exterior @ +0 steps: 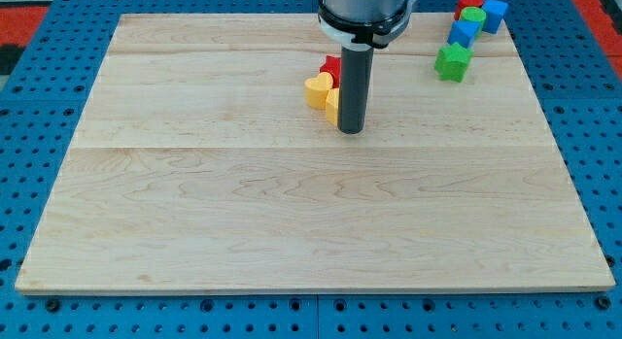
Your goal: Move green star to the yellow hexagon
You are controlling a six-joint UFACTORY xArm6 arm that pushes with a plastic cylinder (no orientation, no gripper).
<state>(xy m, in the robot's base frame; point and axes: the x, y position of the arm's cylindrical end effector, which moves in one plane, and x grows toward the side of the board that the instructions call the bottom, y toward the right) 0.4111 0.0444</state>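
My tip [351, 131] rests on the board [194, 203] near its top centre, just right of the yellow heart [317, 89] and in front of the yellow hexagon [332, 104], which the rod mostly hides; whether it touches them I cannot tell. A red block [331, 67] sits just behind them. The rod has no pincer to open or close. The green star [453, 61] lies well apart at the view's top right, just below a blue block [464, 33], a green block [473, 16], another red block [469, 1] and a second blue block [494, 14].
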